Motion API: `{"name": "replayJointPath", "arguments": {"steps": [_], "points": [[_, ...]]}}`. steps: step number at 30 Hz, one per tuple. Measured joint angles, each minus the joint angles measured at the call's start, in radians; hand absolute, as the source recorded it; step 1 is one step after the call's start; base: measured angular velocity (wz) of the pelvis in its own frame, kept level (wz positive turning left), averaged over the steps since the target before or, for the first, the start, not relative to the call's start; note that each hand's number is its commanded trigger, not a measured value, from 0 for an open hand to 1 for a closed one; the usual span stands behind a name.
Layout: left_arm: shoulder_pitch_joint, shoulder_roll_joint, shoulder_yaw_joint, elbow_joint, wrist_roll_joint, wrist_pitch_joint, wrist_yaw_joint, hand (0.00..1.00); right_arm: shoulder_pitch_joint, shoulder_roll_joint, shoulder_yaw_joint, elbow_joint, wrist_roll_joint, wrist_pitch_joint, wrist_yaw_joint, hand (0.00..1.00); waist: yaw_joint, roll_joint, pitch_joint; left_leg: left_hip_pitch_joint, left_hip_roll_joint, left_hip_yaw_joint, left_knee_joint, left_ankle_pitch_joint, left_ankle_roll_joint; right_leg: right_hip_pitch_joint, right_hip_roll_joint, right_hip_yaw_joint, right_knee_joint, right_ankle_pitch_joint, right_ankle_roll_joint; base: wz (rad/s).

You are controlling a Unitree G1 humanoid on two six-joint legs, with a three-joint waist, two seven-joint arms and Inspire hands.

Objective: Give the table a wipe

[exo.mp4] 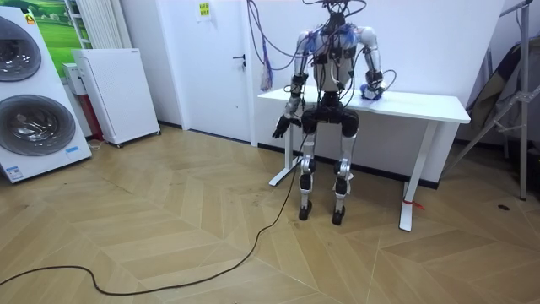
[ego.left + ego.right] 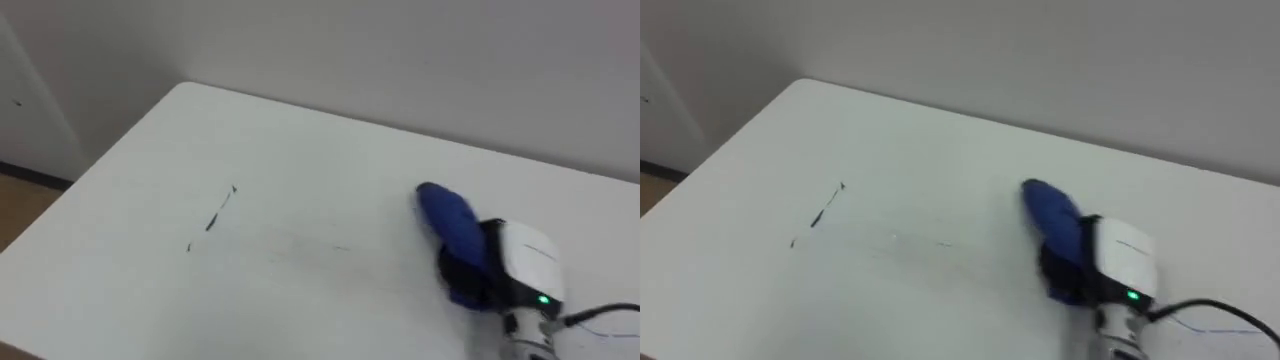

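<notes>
White surface point(image 2: 300, 150) is showing dark marks point(image 2: 212, 222) on its left; right robot hand point(image 2: 505, 265) is sitting on the blue cloth point(image 2: 450, 225), can't tell its grip. Wiping's looking unfinished, probably needing a leftward sweep.

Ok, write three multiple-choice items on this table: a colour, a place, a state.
1. The soft cloth wad on the white rectangular table is: A) red B) blue C) yellow.
2. The thin dark marks lie: A) under the cloth B) to the robot's left of it C) on the floor.
3. The right hand is: A) hanging down B) raised overhead C) resting on the cloth.
Key: B, plainly blue; B, marks sit apart, leftward; C, it lies on the cloth on the tabletop.
</notes>
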Motion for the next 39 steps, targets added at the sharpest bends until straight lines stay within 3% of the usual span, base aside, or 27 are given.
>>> {"name": "replayJointPath", "arguments": {"steps": [1,4,5,7,9,13,15,18,19,21,23,25,28,30,32,34,35,36,38,39], "points": [[0.009,0.005,0.03,0.0,0.013,0.002,-0.002,0.0,0.032,0.001,-0.061,0.04,0.008,-0.001,-0.055,1.0,-0.015,-0.008,-0.0101,0.004,0.001,0.024,-0.004,0.001,0.002,0.003,-0.004,-0.001,0.004,-0.001,0.002,0.39],[0.028,0.034,0.086,-0.008,0.021,-0.007,-0.002,0.0,0.048,-0.003,-0.202,0.186,0.047,0.0,-0.101,1.0,-0.039,-0.032,-0.0072,0.019,0.011,0.044,-0.006,0.0,0.007,0.015,-0.003,0.02,0.017,0.001,0.002,0.07],[0.041,0.046,0.091,-0.01,0.021,-0.013,-0.004,0.0,0.07,-0.017,-0.243,0.239,0.063,0.0,-0.105,1.0,-0.054,-0.04,-0.0115,0.029,0.014,0.044,-0.006,-0.006,0.014,0.025,-0.001,0.022,0.019,0.002,0.001,-0.05],[0.058,0.051,0.102,-0.035,0.023,-0.024,-0.008,0.0,0.14,-0.047,-0.294,0.262,0.114,0.005,-0.106,1.0,-0.064,-0.044,-0.0111,0.039,0.017,0.043,-0.001,-0.018,0.017,0.035,0.001,0.029,0.023,0.004,0.001,-0.08],[0.055,0.053,0.113,-0.044,0.015,-0.032,-0.012,0.0,0.194,-0.051,-0.344,0.267,0.188,0.027,-0.104,1.0,-0.074,-0.049,-0.0097,0.039,0.018,0.051,0.011,-0.024,0.018,0.03,0.003,0.036,0.028,0.007,0.003,-0.31],[0.028,0.05,0.09,-0.033,0.003,-0.039,-0.013,0.0,0.154,-0.037,-0.348,0.268,0.24,0.045,-0.077,1.0,-0.084,-0.051,-0.0096,0.04,0.018,0.051,0.017,-0.026,0.02,0.017,0.013,0.035,0.033,0.022,0.002,-0.48],[0.009,0.05,0.062,-0.027,-0.036,-0.042,-0.01,0.0,0.091,-0.022,-0.338,0.259,0.252,0.084,-0.054,1.0,-0.073,-0.05,-0.0092,0.041,0.017,0.051,0.017,-0.026,0.021,0.005,0.021,0.039,0.032,0.028,-0.001,-0.68],[-0.042,0.05,-0.012,0.027,-0.067,-0.033,0.004,0.0,0.021,0.002,-0.27,0.2,0.255,0.16,-0.029,1.0,-0.02,-0.043,-0.004,0.04,0.019,0.051,0.017,-0.028,0.023,-0.023,0.038,0.047,0.031,0.05,-0.017,-0.83],[-0.056,0.05,-0.039,0.043,-0.09,-0.03,0.009,0.0,0.0,0.029,-0.239,0.15,0.255,0.196,-0.006,1.0,0.004,-0.039,-0.0021,0.038,0.022,0.043,0.017,-0.032,0.017,-0.035,0.05,0.047,0.033,0.059,-0.027,-0.88],[-0.069,0.047,-0.07,0.054,-0.103,-0.018,0.01,0.0,-0.019,0.065,-0.154,0.057,0.23,0.211,0.036,1.0,0.036,-0.033,0.0028,0.032,0.022,0.03,0.019,-0.04,0.023,-0.054,0.059,0.036,0.033,0.072,-0.043,-0.76],[-0.091,0.037,-0.09,0.064,-0.125,-0.002,0.015,0.0,-0.068,0.121,-0.01,-0.044,0.172,0.2,0.11,1.0,0.036,-0.03,0.0059,0.0,0.012,-0.047,0.038,-0.042,0.027,-0.077,0.068,-0.005,0.033,0.079,-0.054,-0.1],[-0.104,0.014,-0.09,0.058,-0.124,0.006,0.015,0.0,-0.124,0.153,0.06,-0.067,0.161,0.195,0.17,1.0,0.033,-0.019,0.0132,-0.01,0.013,-0.08,0.042,-0.038,0.02,-0.078,0.068,-0.025,0.033,0.078,-0.055,0.47],[-0.079,-0.012,-0.091,0.019,-0.136,0.006,0.016,0.0,-0.195,0.15,0.13,-0.067,0.103,0.173,0.254,1.0,0.043,0.001,0.0307,-0.016,0.006,-0.087,0.032,-0.022,0.006,-0.075,0.063,-0.035,0.027,0.055,-0.071,0.42],[-0.048,-0.012,-0.083,0.004,-0.141,0.008,0.017,0.0,-0.186,0.141,0.12,-0.065,0.073,0.131,0.259,1.0,0.039,0.002,0.0297,-0.017,0.009,-0.087,0.023,-0.015,-0.002,-0.065,0.064,-0.038,0.015,0.042,-0.076,0.54],[-0.012,-0.011,-0.047,-0.001,-0.108,0.01,0.014,0.0,-0.153,0.081,0.09,-0.025,0.062,0.034,0.206,1.0,0.009,0.002,0.0223,-0.015,0.011,-0.078,0.017,-0.009,-0.009,-0.051,0.061,-0.038,-0.001,0.028,-0.076,0.74],[0.001,-0.012,-0.001,-0.012,-0.046,0.007,0.009,0.0,-0.097,0.026,0.01,0.021,0.063,-0.017,0.127,1.0,-0.005,-0.01,0.0148,-0.009,0.01,-0.033,0.011,0.004,-0.009,-0.043,0.05,-0.034,0.0,0.017,-0.069,0.84],[0.014,-0.008,0.041,-0.042,-0.009,0.005,0.006,0.0,-0.05,-0.002,-0.056,0.041,0.064,-0.031,0.088,1.0,-0.005,-0.016,0.0099,-0.009,0.01,0.01,0.009,0.005,-0.007,-0.042,0.044,-0.025,0.006,0.009,-0.063,0.68],[0.019,-0.002,0.057,-0.053,0.0,0.004,0.005,0.0,-0.026,-0.01,-0.08,0.045,0.064,-0.039,0.072,1.0,-0.004,-0.017,0.0051,-0.009,0.01,0.023,0.008,0.005,-0.006,-0.042,0.042,-0.023,0.008,0.005,-0.061,0.4],[0.03,0.039,0.116,-0.063,0.001,0.002,-0.005,0.0,0.037,-0.014,-0.144,0.078,0.067,-0.042,0.024,1.0,-0.002,-0.037,-0.0045,0.002,0.012,0.056,0.015,0.006,-0.005,-0.041,0.03,-0.025,0.046,-0.019,-0.055,0.1],[0.031,0.049,0.129,-0.063,0.0,0.002,-0.005,0.0,0.044,-0.016,-0.159,0.097,0.067,-0.042,0.02,1.0,0.0,-0.042,-0.0042,0.007,0.013,0.059,0.016,0.006,-0.005,-0.042,0.03,-0.025,0.058,-0.02,-0.055,-0.16]]}}
